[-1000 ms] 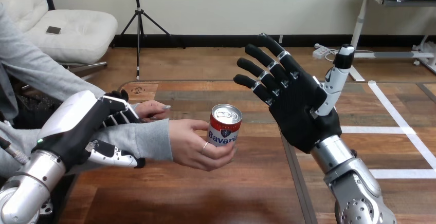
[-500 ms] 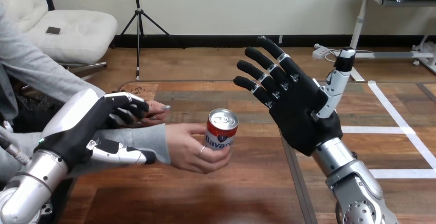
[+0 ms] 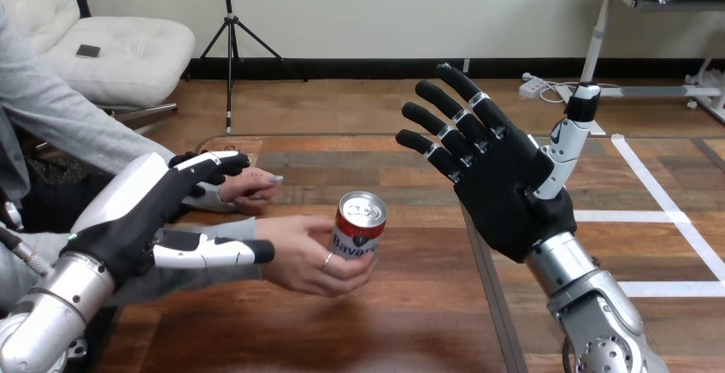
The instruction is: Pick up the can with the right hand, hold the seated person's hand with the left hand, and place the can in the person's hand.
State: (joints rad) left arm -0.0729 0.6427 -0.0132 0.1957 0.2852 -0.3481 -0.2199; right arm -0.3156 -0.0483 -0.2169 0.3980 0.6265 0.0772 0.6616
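Wooden worktop (image 3: 402,322) below, can (image 3: 358,227) gripped in person's hand (image 3: 299,257), drawn leftward from released, spread right hand (image 3: 504,189), left hand (image 3: 141,215) now uncurled, loose over the sleeve (image 3: 235,229)

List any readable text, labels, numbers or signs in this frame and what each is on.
can: a line of dark blue lettering on the label's white band, under a small crest; tilted, blurred and partly covered by the person's hand, so not readable.
right hand: no text or numbers.
left hand: no text or numbers.
table: no text or signs.
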